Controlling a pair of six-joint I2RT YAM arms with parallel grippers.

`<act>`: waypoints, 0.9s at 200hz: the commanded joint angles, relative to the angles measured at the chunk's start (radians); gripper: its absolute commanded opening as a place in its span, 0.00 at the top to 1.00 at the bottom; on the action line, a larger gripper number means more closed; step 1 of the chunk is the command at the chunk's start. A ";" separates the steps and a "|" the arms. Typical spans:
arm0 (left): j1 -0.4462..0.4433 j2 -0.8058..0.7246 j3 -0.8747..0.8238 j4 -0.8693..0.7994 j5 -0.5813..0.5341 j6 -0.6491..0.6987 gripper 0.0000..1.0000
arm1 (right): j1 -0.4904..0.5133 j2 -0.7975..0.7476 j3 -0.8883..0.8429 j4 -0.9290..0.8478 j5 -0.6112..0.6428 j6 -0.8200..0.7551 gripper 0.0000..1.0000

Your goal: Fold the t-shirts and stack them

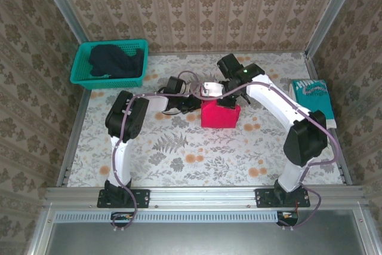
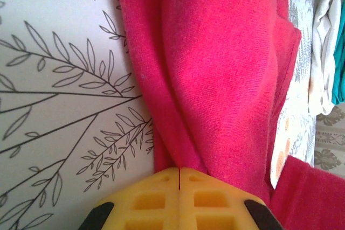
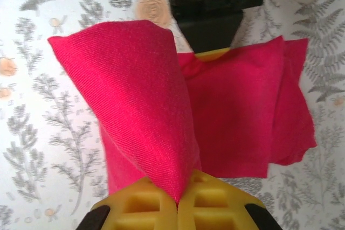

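The red-pink t-shirt (image 1: 219,116) lies as a folded bundle in the middle of the table. At its left edge, my left gripper (image 1: 198,104) is shut, with the shirt's folds (image 2: 215,68) running into its yellow tips (image 2: 179,169). At the shirt's far edge, my right gripper (image 1: 225,103) is shut on a raised corner of the cloth (image 3: 135,95), pinched between its tips (image 3: 178,203). The teal t-shirt with white print (image 1: 313,96) lies folded at the right, its edge (image 2: 339,63) also showing in the left wrist view. The dark navy t-shirt (image 1: 113,61) is crumpled in the basket.
A teal plastic basket (image 1: 80,76) stands at the back left corner. The table carries a floral cloth (image 1: 179,159), bounded by metal rails and wallpapered walls. The left gripper's black body (image 3: 207,4) faces the right wrist camera across the shirt.
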 commanded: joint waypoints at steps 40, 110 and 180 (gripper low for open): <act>0.027 0.155 -0.047 -0.333 0.026 0.049 1.00 | -0.055 0.194 0.227 -0.056 -0.008 -0.100 1.00; 0.046 0.223 -0.007 -0.394 0.036 0.091 1.00 | -0.071 0.336 0.376 -0.013 -0.022 -0.142 1.00; 0.077 0.225 0.004 -0.426 0.026 0.102 1.00 | -0.093 0.451 0.464 0.027 0.001 -0.147 1.00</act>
